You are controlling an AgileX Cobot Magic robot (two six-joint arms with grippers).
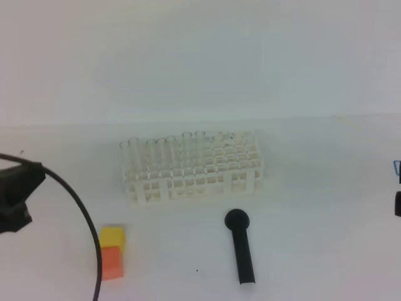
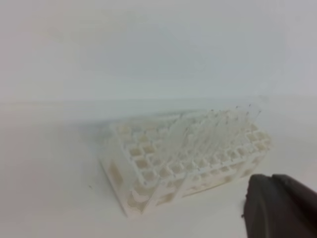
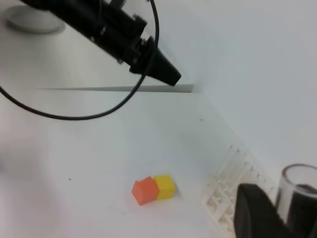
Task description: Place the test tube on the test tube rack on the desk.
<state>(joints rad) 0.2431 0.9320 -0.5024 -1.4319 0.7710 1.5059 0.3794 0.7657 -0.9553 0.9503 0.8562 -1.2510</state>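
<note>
**Right claw** (image 3: 280,207): sitting at the lower right of its own wrist view. One dark finger (image 3: 255,213) is showing, with a second dark shape showing through glass beside it. It appears to be closing on the test tube (image 3: 298,179), whose rimmed mouth is standing upright between them. In the high view only a sliver of this arm is showing at the right edge, well apart from the rack.

**Left claw** (image 3: 167,74): hanging off to the left, its tip pointing inward, roughly level, over bare tabletop. Nothing is showing in it. How far it is opening I cannot tell. A black cable (image 1: 88,232) is looping from it.

**Test tube rack** (image 1: 194,172): standing mid-tabletop, white lattice, several clear tubes already standing in its left and rear holes, while many right-hand holes are showing vacant.

**Step in hand**, as I judge it: carrying the tube toward the rack, insertion not yet done. The next move is calling for travelling leftward over a vacant hole, keeping the tube vertical, and lowering it round end first without knocking the standing tubes.

**Other items:** a black round-headed tool (image 1: 242,251) is lying in front of the rack. A yellow block (image 1: 113,237) and an orange block (image 1: 111,263) are touching, front left.

**Surface and room:** the white tabletop (image 1: 313,251) is showing a few dark specks. A plain pale wall (image 1: 200,56) is rising behind it.
</note>
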